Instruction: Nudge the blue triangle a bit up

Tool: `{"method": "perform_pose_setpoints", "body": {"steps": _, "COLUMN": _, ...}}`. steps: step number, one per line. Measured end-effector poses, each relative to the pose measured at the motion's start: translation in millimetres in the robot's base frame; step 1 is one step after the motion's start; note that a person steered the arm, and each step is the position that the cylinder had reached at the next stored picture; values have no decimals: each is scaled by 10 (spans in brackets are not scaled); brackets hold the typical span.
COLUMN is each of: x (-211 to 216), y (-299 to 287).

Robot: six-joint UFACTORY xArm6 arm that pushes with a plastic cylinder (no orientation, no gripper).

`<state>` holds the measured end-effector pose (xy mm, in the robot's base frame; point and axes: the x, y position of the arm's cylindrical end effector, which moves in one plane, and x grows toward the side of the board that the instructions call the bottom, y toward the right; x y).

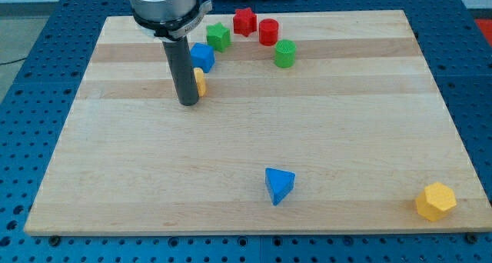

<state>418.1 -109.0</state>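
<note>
Camera view: blue triangle low on board, apex toward view's bottom, my tip well above-left, gripperless

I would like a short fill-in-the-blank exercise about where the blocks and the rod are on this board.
The blue triangle lies near the view's ____ edge.
My tip touches a ____ block, mostly hidden behind the rod.
The yellow hexagon sits in the bottom ____ corner.

Missing words: bottom; yellow; right
</note>
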Motion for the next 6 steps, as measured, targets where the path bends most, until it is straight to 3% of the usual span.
{"method": "perform_pose_setpoints", "body": {"steps": 2, "x": 1265, "y": 246}}
{"method": "perform_pose_setpoints", "body": {"steps": 3, "x": 1808, "y": 893}}
{"method": "perform_pose_setpoints", "body": {"steps": 4, "x": 2006, "y": 1458}}
{"method": "perform_pose_setpoints", "body": {"steps": 5, "x": 1963, "y": 1643}}
{"method": "perform_pose_setpoints", "body": {"steps": 6, "x": 1901, "y": 1394}}
